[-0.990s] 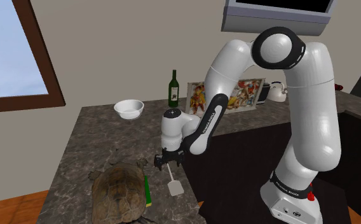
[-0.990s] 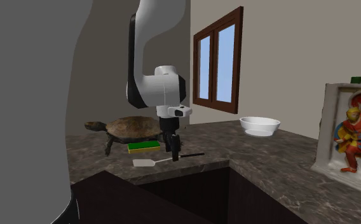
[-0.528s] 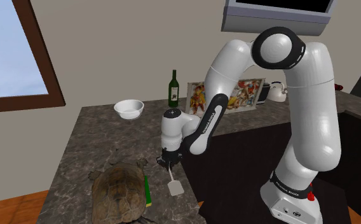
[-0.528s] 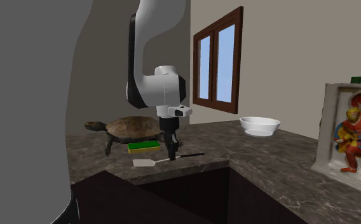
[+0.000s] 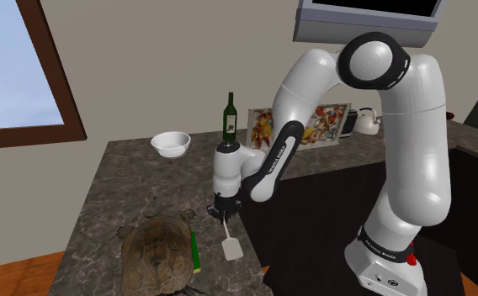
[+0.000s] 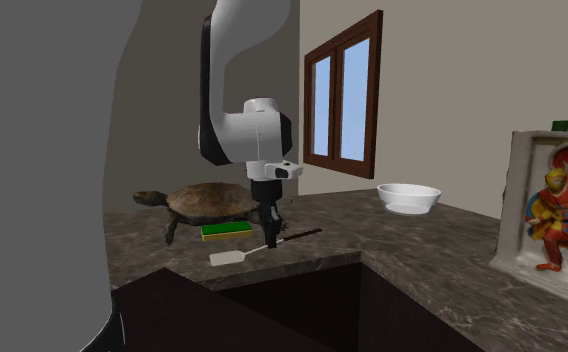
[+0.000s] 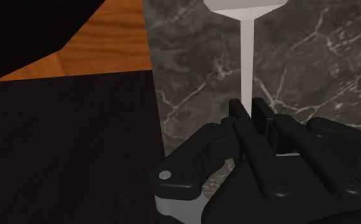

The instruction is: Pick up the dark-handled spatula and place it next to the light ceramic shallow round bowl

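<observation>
Two-finger gripper (image 7: 250,108) clamped on the shaft of the spatula (image 7: 245,54); pale blade low over the counter (image 5: 119,181) edge, beside turtle (image 5: 156,259) and green sponge (image 5: 195,252). White bowl (image 5: 171,145) well apart, toward the wall. Risk: long tool pivots in the pinch during transit, blade clips the turtle or drops off the edge.

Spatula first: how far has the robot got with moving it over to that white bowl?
Done: the gripper is shut on the pale shaft of the spatula. In hand: the lift looks barely begun; the spatula appears to slant, its blade end low near the edge of the counter. Left: carrying it across the counter and setting it down beside the white bowl, which sits at the far end, well away.
</observation>
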Motion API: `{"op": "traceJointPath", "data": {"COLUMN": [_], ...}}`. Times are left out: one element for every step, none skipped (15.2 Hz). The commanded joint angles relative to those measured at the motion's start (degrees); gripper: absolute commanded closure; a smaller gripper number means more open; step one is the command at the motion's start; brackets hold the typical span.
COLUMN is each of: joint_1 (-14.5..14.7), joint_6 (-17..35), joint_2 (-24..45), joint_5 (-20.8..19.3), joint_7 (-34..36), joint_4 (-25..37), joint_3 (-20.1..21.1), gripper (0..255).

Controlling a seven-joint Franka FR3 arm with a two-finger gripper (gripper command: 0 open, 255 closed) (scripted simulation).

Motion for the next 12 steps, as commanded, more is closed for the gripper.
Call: {"op": "traceJointPath", "data": {"joint_1": [-0.95,-1.42,-1.89,-2.34,-2.78,-3.21,-3.62,-4.01,-4.39,-4.75,-5.08,-5.40], "joint_6": [-1.11,-1.67,-2.24,-2.82,-3.40,-3.98,-4.57,-5.16,-5.76,-6.37,-6.98,-7.60], "joint_2": [-1.70,-2.51,-3.31,-4.12,-4.92,-5.72,-6.53,-7.33,-8.12,-8.92,-9.72,-10.51], "joint_5": [1.41,2.14,2.88,3.65,4.43,5.23,6.05,6.87,7.71,8.55,9.40,10.26], "joint_7": [-1.07,-1.66,-2.25,-2.85,-3.46,-4.08,-4.71,-5.34,-5.98,-6.62,-7.26,-7.91], "joint_4": [-0.59,-0.81,-1.01,-1.20,-1.38,-1.54,-1.69,-1.82,-1.94,-2.05,-2.14,-2.21], "joint_3": [1.29,1.90,2.52,3.12,3.71,4.29,4.85,5.40,5.93,6.44,6.92,7.39], "gripper": [255,255,255,255,255,255,255,255,255,255,255,255]}}
